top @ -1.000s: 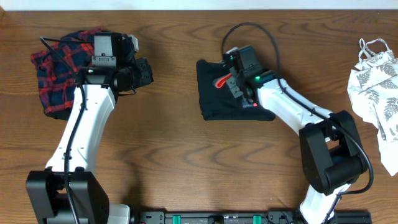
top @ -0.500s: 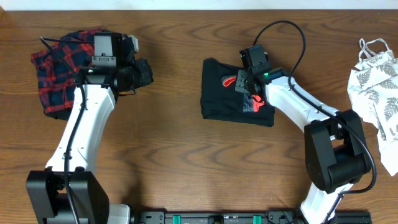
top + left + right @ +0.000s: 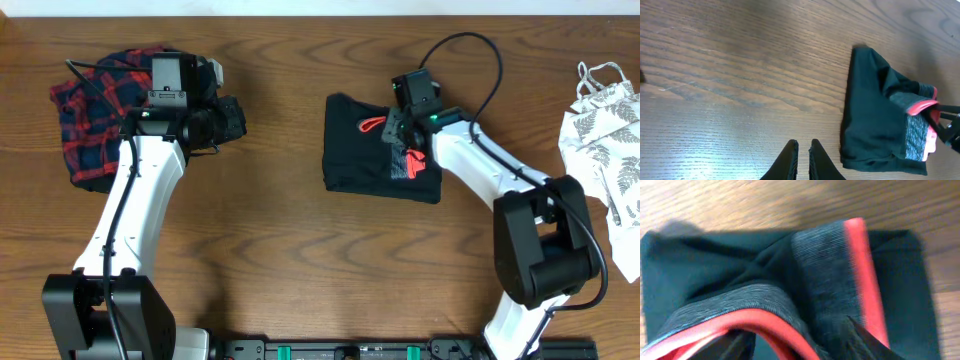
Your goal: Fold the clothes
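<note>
- table [image 3: 300, 230]: bare wood all round the leggings [image 3: 355, 165], folded square mid-table
- plaid piece [image 3: 90, 130] well left of the leggings, leaf-print top [image 3: 605, 140] well right; seemingly awaiting turns
- right gripper [image 3: 800, 335] over the leggings' waistband [image 3: 840, 280], jaws apart; fold seemingly done
- left gripper [image 3: 803, 150] left of them, jaws together, empty

- We take this for a robotics test bench: a lab, not a home.
- The white jointed left arm [image 3: 130, 220] and right arm [image 3: 470, 170] rise from the bottom edge of the frame, with a black rail [image 3: 350, 350] between their bases.
- An exposed black cable [image 3: 470, 42] loops above the right arm, upper centre-right.
- On the wood-grain table [image 3: 280, 260], sample garments lie well apart: plaid piece [image 3: 85, 130] upper left, black leggings [image 3: 350, 160] centre, leaf-print top [image 3: 600, 140] at the right edge.
</note>
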`<move>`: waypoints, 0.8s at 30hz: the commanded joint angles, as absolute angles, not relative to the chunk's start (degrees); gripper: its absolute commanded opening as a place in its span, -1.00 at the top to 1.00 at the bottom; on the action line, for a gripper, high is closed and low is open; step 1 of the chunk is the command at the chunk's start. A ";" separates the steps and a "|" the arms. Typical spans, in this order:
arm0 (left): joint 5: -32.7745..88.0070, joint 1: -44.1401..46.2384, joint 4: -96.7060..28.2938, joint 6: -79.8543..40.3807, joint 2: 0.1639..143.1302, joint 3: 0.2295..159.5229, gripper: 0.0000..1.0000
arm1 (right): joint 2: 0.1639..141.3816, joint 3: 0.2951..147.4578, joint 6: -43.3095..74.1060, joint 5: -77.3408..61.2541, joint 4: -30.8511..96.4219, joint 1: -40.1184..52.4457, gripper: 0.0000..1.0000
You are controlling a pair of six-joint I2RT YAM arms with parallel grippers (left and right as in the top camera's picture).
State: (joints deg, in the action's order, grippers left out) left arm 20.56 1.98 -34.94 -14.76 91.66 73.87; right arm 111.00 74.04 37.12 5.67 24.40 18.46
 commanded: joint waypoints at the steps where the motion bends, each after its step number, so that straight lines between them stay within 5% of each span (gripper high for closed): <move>1: 20.05 1.96 -35.18 -13.58 90.96 73.71 0.79 | 111.13 74.11 41.36 7.18 24.43 15.46 -0.22; 7: 20.05 1.93 -35.40 -13.58 90.96 73.71 0.79 | 111.13 74.11 42.78 7.46 22.90 10.55 -0.65; 19: 20.03 1.93 -35.55 -13.58 90.96 73.71 0.79 | 110.21 74.22 21.56 -5.87 21.45 10.61 -0.70; 24: 20.05 1.96 -36.01 -13.58 90.96 73.71 0.79 | 109.45 74.22 17.28 -11.16 27.07 11.22 -0.86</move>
